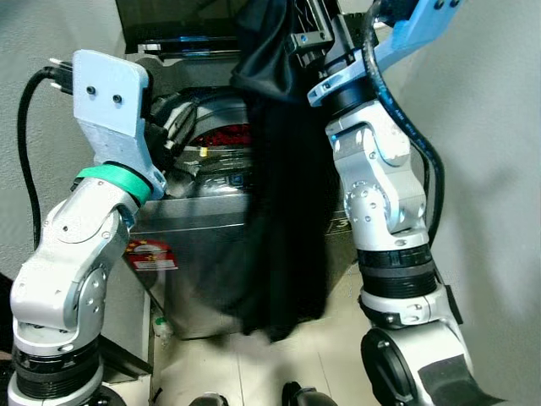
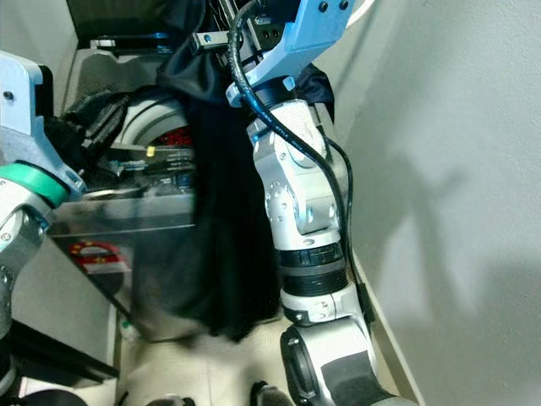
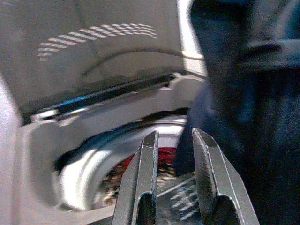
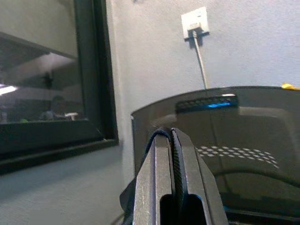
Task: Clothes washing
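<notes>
Loading step — dark garment (image 1: pixel 283 169) held above the open washer (image 1: pixel 203 211).

The right gripper (image 4: pixel 172 154), fingers pinched on the garment's top edge, holds it hanging past the washer's front. Advised: carry it over the drum (image 3: pixel 117 173) before release. The left gripper (image 3: pixel 174 159) — fingers narrowly parted, empty — moves beside the cloth.

garment (image 1: pixel 283 169) hanging before washer (image 1: pixel 207 245), wall (image 2: pixel 456 169) at right
</notes>
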`<state>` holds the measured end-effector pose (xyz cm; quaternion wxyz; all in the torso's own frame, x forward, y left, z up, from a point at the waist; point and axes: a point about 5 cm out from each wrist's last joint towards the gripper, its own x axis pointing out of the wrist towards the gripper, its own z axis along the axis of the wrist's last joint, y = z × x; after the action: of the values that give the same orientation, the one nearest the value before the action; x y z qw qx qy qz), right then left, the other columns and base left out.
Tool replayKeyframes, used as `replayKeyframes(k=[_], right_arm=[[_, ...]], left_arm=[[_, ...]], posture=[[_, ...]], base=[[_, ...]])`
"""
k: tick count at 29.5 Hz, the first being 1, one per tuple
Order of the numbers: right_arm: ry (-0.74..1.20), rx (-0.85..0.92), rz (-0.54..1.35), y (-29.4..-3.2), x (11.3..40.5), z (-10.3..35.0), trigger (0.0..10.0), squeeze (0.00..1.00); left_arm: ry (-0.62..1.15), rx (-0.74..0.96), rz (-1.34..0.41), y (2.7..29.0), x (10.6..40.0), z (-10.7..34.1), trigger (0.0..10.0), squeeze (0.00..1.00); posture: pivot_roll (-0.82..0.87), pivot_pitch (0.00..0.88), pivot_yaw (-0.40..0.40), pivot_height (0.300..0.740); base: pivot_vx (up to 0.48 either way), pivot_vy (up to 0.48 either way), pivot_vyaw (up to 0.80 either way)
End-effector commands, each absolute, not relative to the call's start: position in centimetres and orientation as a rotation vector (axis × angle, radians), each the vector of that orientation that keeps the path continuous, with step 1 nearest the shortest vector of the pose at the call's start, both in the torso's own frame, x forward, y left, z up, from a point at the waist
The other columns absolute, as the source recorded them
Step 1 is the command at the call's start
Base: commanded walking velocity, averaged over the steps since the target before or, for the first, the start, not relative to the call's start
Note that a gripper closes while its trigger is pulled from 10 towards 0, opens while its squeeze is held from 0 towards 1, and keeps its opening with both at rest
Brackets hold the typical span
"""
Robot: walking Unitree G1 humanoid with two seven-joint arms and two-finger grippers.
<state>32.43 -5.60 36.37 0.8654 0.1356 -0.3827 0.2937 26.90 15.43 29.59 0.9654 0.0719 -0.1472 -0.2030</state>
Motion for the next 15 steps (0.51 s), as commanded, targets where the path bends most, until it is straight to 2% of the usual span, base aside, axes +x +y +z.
replayKeyframes(k=[1, 2, 3, 5, 6, 9, 12, 15], right_arm=[[-0.884, 0.297, 0.667, -6.2, 32.1, 38.8, 10.0, 0.0], [-0.899, 0.303, 0.69, -6.4, 32.1, 39.6, 10.0, 0.0], [-0.899, 0.303, 0.69, -6.4, 32.1, 39.6, 10.0, 0.0], [-0.947, 0.347, 0.735, -6.8, 31.8, 41.5, 10.0, 0.0], [-0.947, 0.347, 0.735, -6.8, 31.8, 41.5, 10.0, 0.0], [-1.033, 0.422, 0.777, -7.7, 31.1, 44.6, 10.0, 0.0], [-1.074, 0.452, 0.79, -8.1, 30.6, 46.0, 10.0, 0.0], [-1.168, 0.491, 0.799, -9.7, 29.3, 48.5, 10.0, 0.0]], left_arm=[[-0.212, 0.127, -0.674, 14.4, 25.0, 28.3, 10.0, 0.0], [-0.176, 0.119, -0.764, 14.1, 24.3, 27.8, 10.0, 0.0], [-0.176, 0.119, -0.764, 14.1, 24.3, 27.8, 10.0, 0.0], [-0.112, 0.078, -0.896, 13.3, 23.1, 26.8, 10.0, 0.0], [-0.112, 0.078, -0.896, 13.3, 23.1, 26.8, 10.0, 0.0], [-0.05, -0.02, -1.04, 12.2, 22.1, 25.8, 10.0, 0.0], [-0.031, -0.036, -1.062, 11.8, 22.1, 25.4, 10.0, 0.0], [0.011, 0.035, -0.916, 11.9, 24.7, 24.4, 10.0, 0.0]], posture=[[0.11, 0.081, 0.016, 0.74], [0.1, 0.086, 0.012, 0.74], [0.1, 0.086, 0.012, 0.74], [0.1, 0.09, 0.008, 0.74], [0.1, 0.09, 0.008, 0.74], [0.1, 0.089, 0.01, 0.74], [0.09, 0.089, 0.015, 0.74], [0.08, 0.089, 0.021, 0.74]], base=[[0.0, 0.0, 0.0], [0.0, 0.0, 0.0], [0.0, 0.0, 0.0], [0.0, 0.0, 0.0], [0.0, 0.0, 0.0], [0.0, 0.0, 0.0], [0.0, 0.0, 0.0], [0.0, 0.0, 0.0]])
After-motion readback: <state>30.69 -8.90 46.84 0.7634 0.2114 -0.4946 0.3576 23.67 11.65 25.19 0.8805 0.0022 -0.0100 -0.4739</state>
